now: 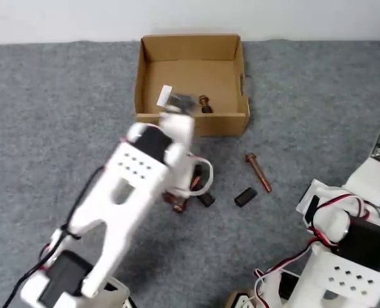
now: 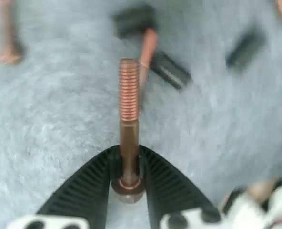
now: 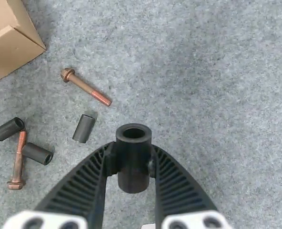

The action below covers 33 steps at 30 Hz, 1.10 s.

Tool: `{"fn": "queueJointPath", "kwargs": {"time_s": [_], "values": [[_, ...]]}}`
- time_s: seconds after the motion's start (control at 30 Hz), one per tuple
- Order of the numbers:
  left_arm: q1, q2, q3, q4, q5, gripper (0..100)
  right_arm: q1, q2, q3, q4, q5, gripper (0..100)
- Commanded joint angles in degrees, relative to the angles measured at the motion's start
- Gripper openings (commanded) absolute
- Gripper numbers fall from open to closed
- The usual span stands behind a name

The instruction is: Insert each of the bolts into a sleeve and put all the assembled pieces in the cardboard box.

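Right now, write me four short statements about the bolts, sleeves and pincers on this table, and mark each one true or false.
1. The left pincer grips a bolt near its head. True.
2. The right pincer is empty. False: it is shut on a black sleeve.
3. A loose bolt lies on the carpet outside the cardboard box. True.
4. The cardboard box holds nothing. False: a small copper and black piece lies inside it.
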Motion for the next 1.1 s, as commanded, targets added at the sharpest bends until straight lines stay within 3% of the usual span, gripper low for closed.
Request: {"fn": "queueJointPath", "kwargs": {"time_s": [0.0, 0.27, 0.47, 0.7, 0.93, 1.07], "values": [[-5.27, -4.22, -2.15, 1.41, 9.41, 0, 0.40, -0.75, -0.18, 2.15, 0.62, 1.0], [-15.91, -4.22, -1.10, 2.73, 27.43, 1, 0.48, -0.75, -0.18, 2.15, 0.35, 1.0], [-17.76, -4.31, -1.10, -0.53, 41.76, 1, 0.48, -0.75, -0.18, 2.15, 0.26, 1.0], [-17.41, -4.22, -1.10, -0.62, 44.57, 1, 0.75, -0.75, -0.18, 2.24, 0.26, 1.0], [-17.32, -4.66, -1.10, 0.53, 44.75, 15, 0.75, -0.84, -0.18, 2.24, 0.26, 1.0], [-17.32, -4.66, -1.10, 2.29, 44.66, 16, 0.75, -0.84, -0.18, 2.24, 0.35, 1.0]]}}
